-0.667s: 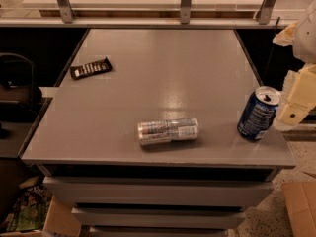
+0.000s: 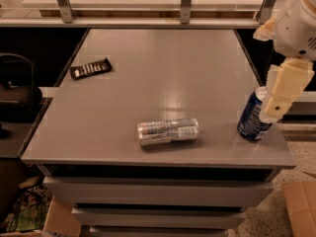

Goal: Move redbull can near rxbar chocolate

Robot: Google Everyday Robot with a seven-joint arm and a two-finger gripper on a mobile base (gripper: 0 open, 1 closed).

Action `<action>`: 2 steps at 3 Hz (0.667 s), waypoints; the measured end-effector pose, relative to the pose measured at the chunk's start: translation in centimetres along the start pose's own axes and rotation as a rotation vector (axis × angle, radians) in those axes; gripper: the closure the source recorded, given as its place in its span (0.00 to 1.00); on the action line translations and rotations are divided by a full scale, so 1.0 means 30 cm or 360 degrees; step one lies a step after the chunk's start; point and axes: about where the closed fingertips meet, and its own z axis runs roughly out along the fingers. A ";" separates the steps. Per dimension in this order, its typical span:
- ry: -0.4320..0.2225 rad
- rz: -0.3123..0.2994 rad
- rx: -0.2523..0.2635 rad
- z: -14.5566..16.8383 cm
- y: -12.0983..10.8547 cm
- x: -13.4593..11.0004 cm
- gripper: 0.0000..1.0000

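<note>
In the camera view, the redbull can is lying on its side on the grey bench, near the front edge and about in the middle. It is slim and silver, with blue and red markings and small print along its side. Its long axis is running from left to right, with the right end a little higher in the picture. Nothing is touching it.

The rxbar chocolate is lying flat at the far left part of the bench, well apart from the can. Its wrapper is dark, with a row of white lettering, and it is turned a little diagonally.

My arm is coming in from the upper right corner, white and rounded there. From it a cream-coloured part is hanging down with my fingers, over the right front corner of the bench. They are covering the upper part of an upright dark-blue soda can. They are spread open, but I cannot tell if they are touching this soda can. They are well apart from the redbull can.
</note>
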 end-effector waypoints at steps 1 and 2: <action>-0.0028 -0.0165 -0.0034 0.035 -0.016 -0.096 0.00; -0.0048 -0.0291 -0.0064 0.074 -0.001 -0.179 0.00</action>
